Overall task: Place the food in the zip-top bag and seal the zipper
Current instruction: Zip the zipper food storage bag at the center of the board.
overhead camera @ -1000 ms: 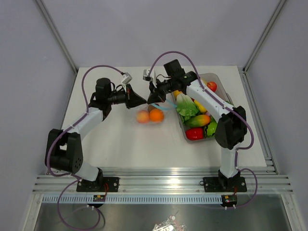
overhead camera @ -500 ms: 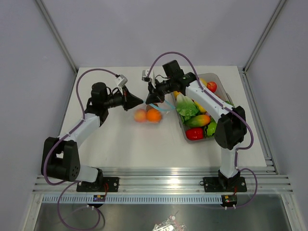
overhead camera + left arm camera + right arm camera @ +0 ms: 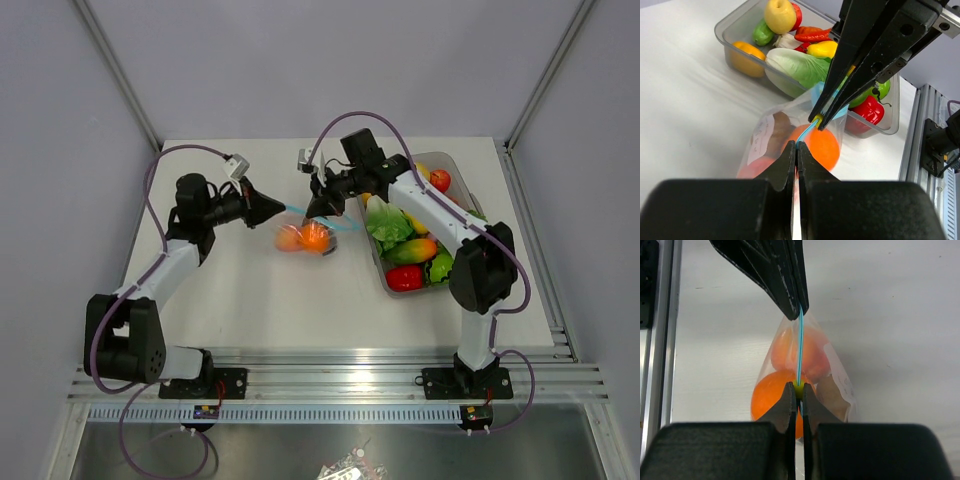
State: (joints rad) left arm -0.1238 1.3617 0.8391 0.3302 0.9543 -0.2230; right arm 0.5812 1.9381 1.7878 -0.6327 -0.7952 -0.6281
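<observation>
Sealing step in hand. Left gripper (image 3: 278,207) is clamped tight on the zipper (image 3: 799,347). Right gripper (image 3: 318,207) is pinched shut on the same blue strip, at 3 o'clock from the left one. The strip runs taut and straight between them. Zip-top bag (image 3: 760,145) hangs under the strip, mid-table; can't tell if its bottom touches the table. Food (image 3: 290,240) is inside it: orange (image 3: 822,147), peach (image 3: 812,357). Tray (image 3: 726,45) with lettuce (image 3: 800,67) sits at 3 o'clock of the bag, apart. Loading looks done. A bit of strip shows past the right gripper toward 4 o'clock; can't tell if it's pressed shut. Next move likely calls for one pinch anchoring while the other slides along the strip, firm pressure, strip kept taut.
</observation>
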